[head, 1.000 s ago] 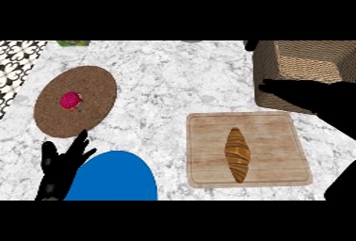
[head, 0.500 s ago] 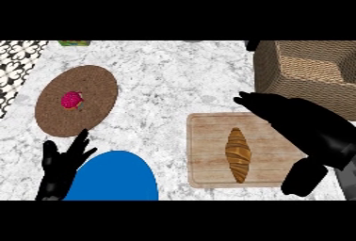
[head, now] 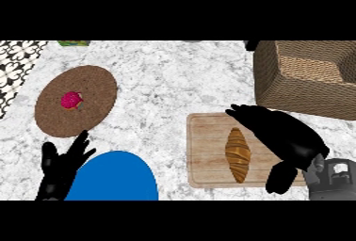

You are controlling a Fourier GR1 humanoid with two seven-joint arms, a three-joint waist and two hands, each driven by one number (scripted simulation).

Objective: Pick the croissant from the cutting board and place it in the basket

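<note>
Head view looks down on a white marbled counter [head: 167,80] with the wooden cutting board [head: 205,146] as the fixed mark. The croissant [head: 237,154] lies on the board, near its middle, lengthwise from the board's far edge toward its near edge, golden brown and ridged. The right hand [head: 287,136] is over the board's right side, just beside the croissant. Its fingers [head: 243,113] stretch out past the croissant's far tip and its thumb [head: 278,176] hangs down at the board's near right corner. The hand is spread and not curled round anything, and whether it touches the pastry cannot be told. The woven basket [head: 292,96] stands beyond the board's far right corner, close to it. A round brown plate [head: 90,84] lies well to the left of the board, with a small pink-red item [head: 71,100] on it. A blue plate [head: 115,179] lies left of the board's near edge, partly cut off by the view. The left hand [head: 61,164] rests against that plate's left side, far from the board, fingers up and spread, holding nothing.
</note>
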